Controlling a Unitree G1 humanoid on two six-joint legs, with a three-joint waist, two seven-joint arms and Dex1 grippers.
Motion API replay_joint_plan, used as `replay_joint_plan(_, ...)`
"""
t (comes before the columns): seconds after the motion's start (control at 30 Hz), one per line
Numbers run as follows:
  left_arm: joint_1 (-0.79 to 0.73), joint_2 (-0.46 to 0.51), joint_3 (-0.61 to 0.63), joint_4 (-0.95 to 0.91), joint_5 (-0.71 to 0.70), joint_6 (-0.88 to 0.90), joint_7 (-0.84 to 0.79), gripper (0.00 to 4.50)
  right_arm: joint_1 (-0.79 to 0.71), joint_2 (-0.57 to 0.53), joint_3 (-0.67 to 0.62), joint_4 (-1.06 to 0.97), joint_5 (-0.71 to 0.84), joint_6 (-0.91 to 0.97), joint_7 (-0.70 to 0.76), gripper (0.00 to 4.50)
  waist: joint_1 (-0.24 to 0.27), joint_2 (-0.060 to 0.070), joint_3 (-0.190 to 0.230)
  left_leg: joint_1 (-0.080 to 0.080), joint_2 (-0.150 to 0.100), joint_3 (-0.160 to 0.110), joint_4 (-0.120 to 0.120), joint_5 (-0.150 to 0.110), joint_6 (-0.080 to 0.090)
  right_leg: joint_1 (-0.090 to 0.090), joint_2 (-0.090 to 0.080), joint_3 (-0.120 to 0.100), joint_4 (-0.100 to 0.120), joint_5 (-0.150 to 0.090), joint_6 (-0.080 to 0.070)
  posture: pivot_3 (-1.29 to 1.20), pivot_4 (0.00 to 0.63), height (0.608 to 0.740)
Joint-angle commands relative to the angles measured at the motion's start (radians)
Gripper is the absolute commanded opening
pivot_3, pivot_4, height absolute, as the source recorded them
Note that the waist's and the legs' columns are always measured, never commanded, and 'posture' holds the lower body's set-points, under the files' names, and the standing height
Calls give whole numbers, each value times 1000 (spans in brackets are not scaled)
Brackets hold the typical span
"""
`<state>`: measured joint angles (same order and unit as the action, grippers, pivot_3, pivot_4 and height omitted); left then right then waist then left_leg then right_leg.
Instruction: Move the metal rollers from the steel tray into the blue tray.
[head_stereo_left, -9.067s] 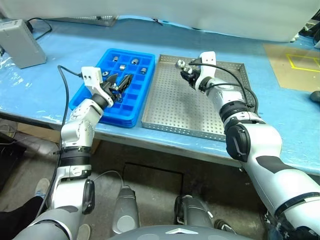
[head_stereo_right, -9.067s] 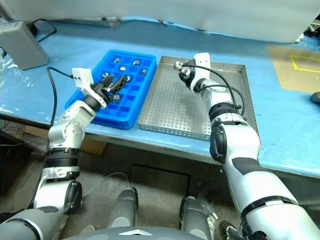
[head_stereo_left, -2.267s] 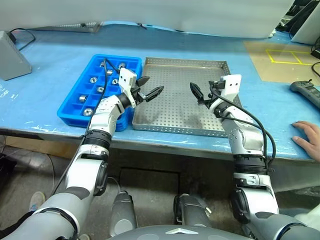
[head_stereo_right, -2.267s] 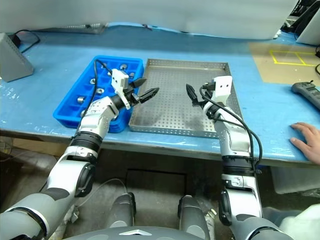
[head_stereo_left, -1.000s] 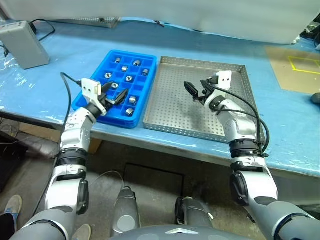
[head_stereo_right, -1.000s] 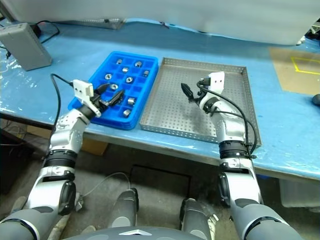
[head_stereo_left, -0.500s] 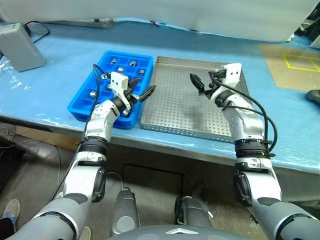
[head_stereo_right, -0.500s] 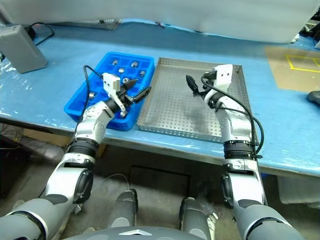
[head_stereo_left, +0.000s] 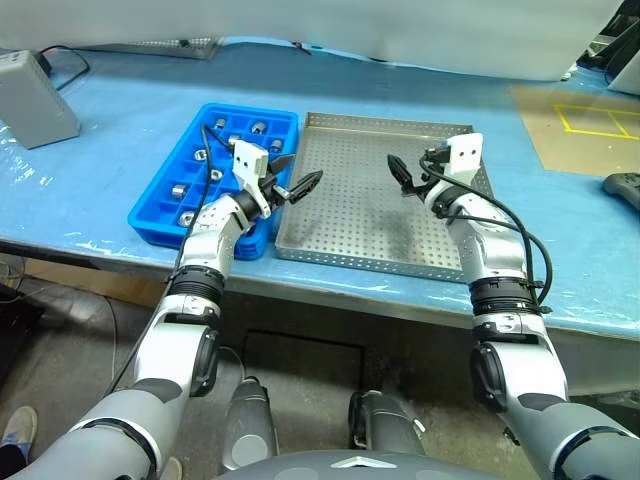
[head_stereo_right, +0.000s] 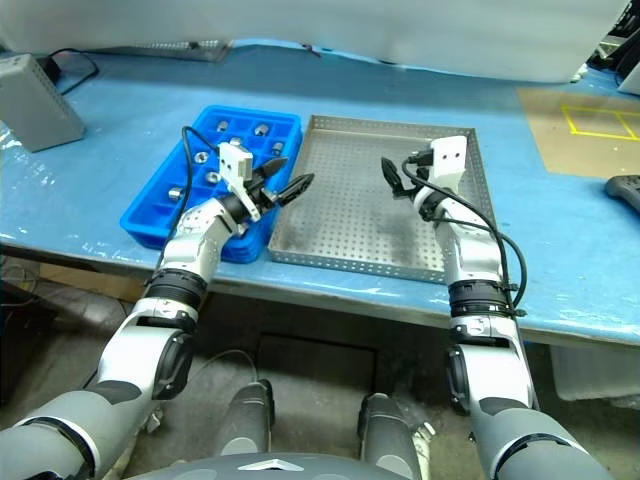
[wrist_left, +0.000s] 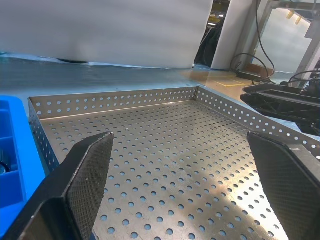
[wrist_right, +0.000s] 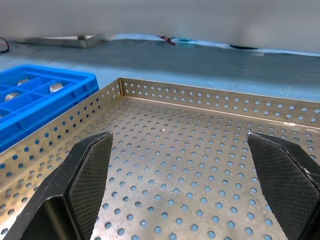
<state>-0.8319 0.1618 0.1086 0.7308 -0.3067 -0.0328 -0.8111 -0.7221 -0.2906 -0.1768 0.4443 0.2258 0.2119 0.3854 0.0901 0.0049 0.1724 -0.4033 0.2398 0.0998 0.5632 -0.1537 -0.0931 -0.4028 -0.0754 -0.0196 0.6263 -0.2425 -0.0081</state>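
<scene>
Both hands hover empty above the steel tray (head_stereo_left: 372, 190) on the blue-covered desk (head_stereo_left: 100, 170), the left hand (head_stereo_left: 297, 182) over its near-left edge with fingers spread wide, the right hand (head_stereo_left: 400, 170) over its right half, likewise spread. The perforated floor of the steel tray looks bare in every view, while the metal rollers (head_stereo_left: 180, 190) sit in compartments of the blue tray (head_stereo_left: 148, 205) just beside it, about 7 of them, though the left arm hides some cells. The transfer therefore appears finished, and the step in hand seems to be a last check. Doing it well means keeping both hands raised and clear of the rims, scanning the tray corners for a stray roller, and leaving the filled compartments undisturbed while drawing the arms back.
</scene>
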Motion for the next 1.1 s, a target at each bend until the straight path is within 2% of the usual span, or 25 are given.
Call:
replay_joint_plan(0.03,-24,17,-5,-39,2,1,-13,4500,-8,4,25,6,-20,-48,9,4477,2,0,0,0,0,0,0,0,0,0,0,0,0,0,0,-40,150,740)
replay_joint_plan(0.37,-13,53,22,-49,-14,-4,-5,4500,-25,36,76,33,-27,-68,62,4477,8,0,0,-1,0,0,0,0,0,0,0,-1,0,0,0,18,150,740)
replay_joint_plan(0.87,26,27,30,-92,-22,-10,38,4500,34,78,160,-68,-21,2,140,4477,10,0,0,-1,0,0,0,0,0,0,0,-1,-1,0,0,60,150,740)
replay_joint_plan(1.1,50,44,13,-117,-13,13,23,4500,21,99,157,-43,-32,-15,110,4477,10,0,0,-1,0,0,0,0,0,0,-1,-1,0,0,0,42,150,740)
